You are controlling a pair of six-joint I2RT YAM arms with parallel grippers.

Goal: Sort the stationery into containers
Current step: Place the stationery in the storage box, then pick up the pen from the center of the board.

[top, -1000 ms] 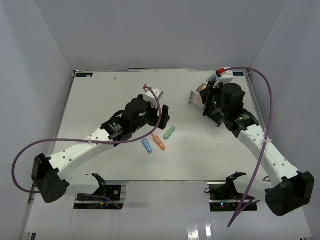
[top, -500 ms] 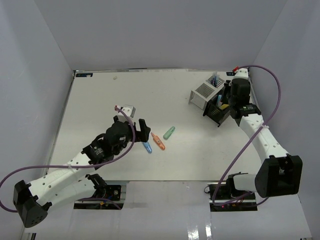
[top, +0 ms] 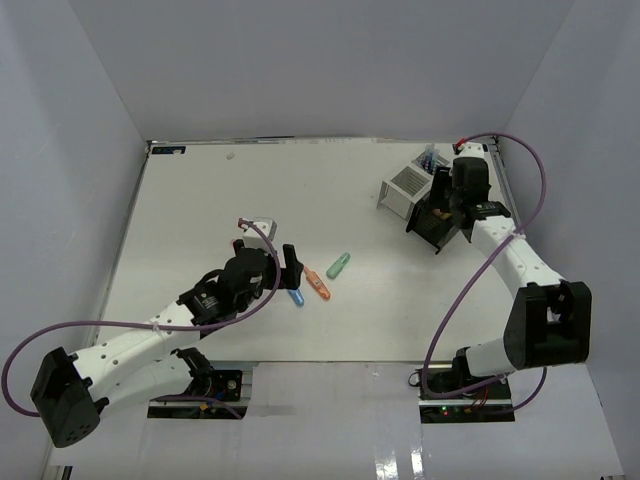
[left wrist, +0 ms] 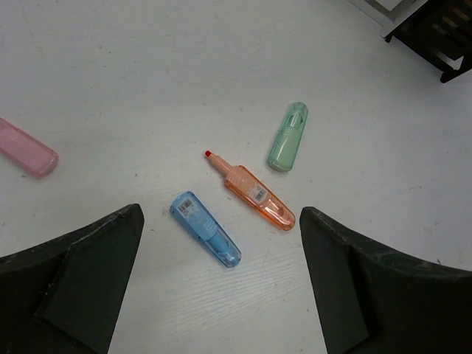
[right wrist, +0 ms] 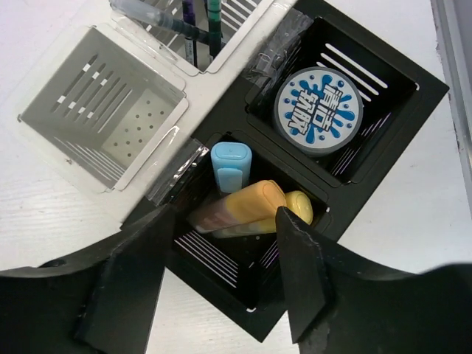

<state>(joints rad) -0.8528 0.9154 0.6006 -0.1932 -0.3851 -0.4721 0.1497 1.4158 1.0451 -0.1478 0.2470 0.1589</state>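
My left gripper [top: 291, 268] [left wrist: 220, 212] is open and empty, low over the blue marker [left wrist: 205, 229] [top: 295, 297]. An orange marker [left wrist: 254, 195] [top: 317, 285] and a green marker [left wrist: 287, 137] [top: 338, 265] lie just beyond it, and a pink marker [left wrist: 26, 147] lies to the left. My right gripper [top: 445, 207] [right wrist: 225, 221] is open above the black box [right wrist: 413, 88] [top: 436, 228]. One compartment of that box holds a yellow marker [right wrist: 254, 203] and a blue marker [right wrist: 231, 164]. Another holds a round tin [right wrist: 317, 110]. The white box [right wrist: 110, 118] [top: 402, 187] holds dark pens [right wrist: 188, 29].
The two boxes stand side by side at the far right, near the table's right edge [top: 520, 230]. White walls enclose the table on three sides. Purple cables loop from both arms.
My left gripper has drawn back from the table's middle toward the near left and sits over the blue marker. My right arm has swung right, its gripper still over the black box.
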